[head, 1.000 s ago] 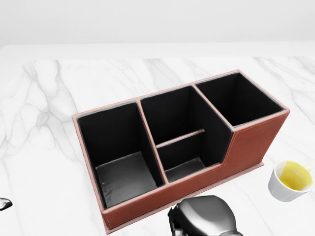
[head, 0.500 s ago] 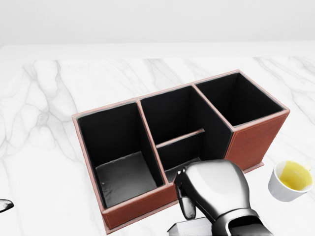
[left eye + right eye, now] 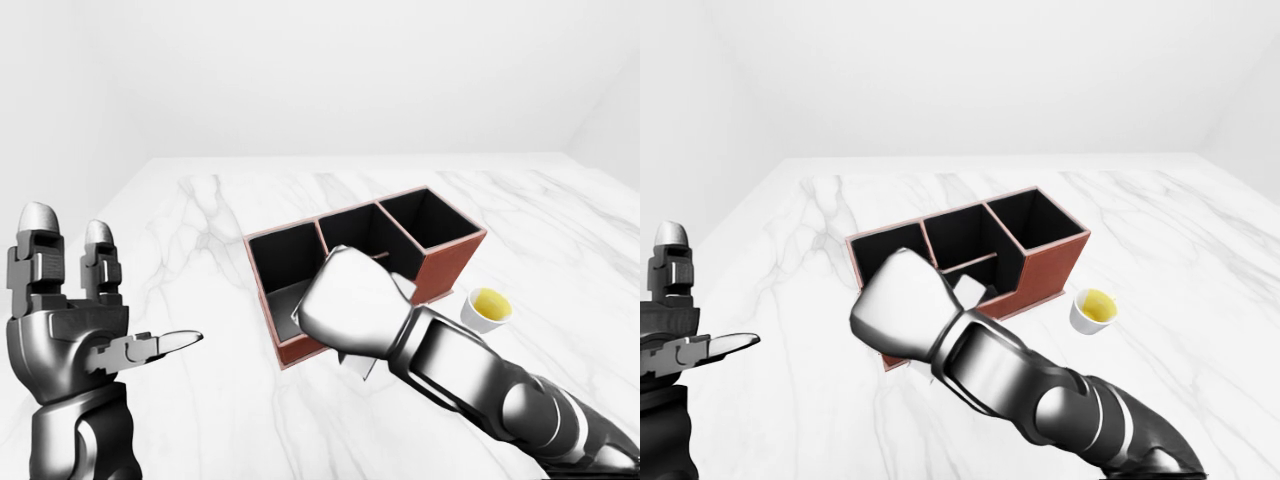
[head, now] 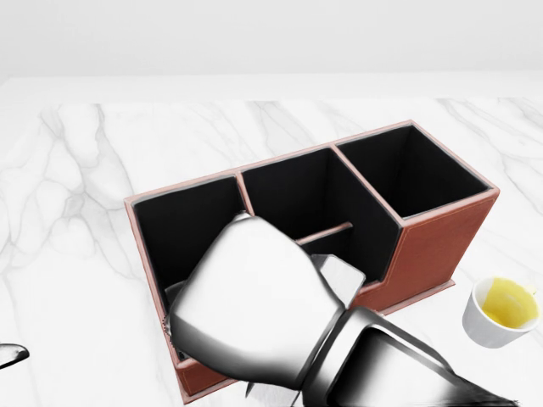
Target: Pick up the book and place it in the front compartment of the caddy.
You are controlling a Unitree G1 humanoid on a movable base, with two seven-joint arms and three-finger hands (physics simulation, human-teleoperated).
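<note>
The brown caddy (image 4: pixel 437 242) with black compartments stands on the marble table (image 4: pixel 76 280). My right hand (image 4: pixel 254 314) hovers over the caddy's left and middle compartments, its back turned to the camera. It is shut on the pale book (image 3: pixel 403 288); only the book's edges show beside and below the hand. In the head view a grey corner of the book (image 4: pixel 341 274) pokes out near the low divider. My left hand (image 3: pixel 110 335) is raised at the far left of the left-eye view, open and away from the caddy.
A white cup (image 4: pixel 501 312) of yellow liquid stands right of the caddy, near its lower right corner. The marble top stretches to the left of the caddy and above it in the head view.
My right hand has risen from the head view's bottom edge and moved up and left over the caddy, carrying the book. The caddy and the cup have not moved.
</note>
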